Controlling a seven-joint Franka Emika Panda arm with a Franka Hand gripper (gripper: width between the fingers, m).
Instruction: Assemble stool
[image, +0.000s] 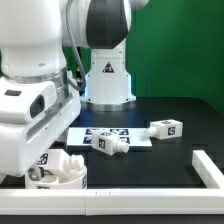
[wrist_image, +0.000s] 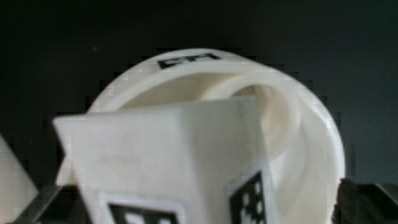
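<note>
white round plastic disc seat (wrist_image: 267, 90) | chunky white tagged leg (wrist_image: 160, 150) in front | gripper (wrist_image: 199, 208) jaws wide, flanking leg

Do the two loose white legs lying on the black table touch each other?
Apart. In the exterior view a wide gap separates the leg on its left from the leg on its right.

A green backdrop (image: 175, 40) is seen across the exterior view from 12 to 2 o'clock, and it is evenly lit. Below it a black table (image: 185, 112) is spread, marked by a faint sheen. A white border rail (image: 208, 165) is laid at 4 o'clock, and a second rail (image: 140, 190) along 6 o'clock. The marker board (image: 137, 136) is fixed flat near the centre. In the wrist view the table is shown dark behind.
</note>
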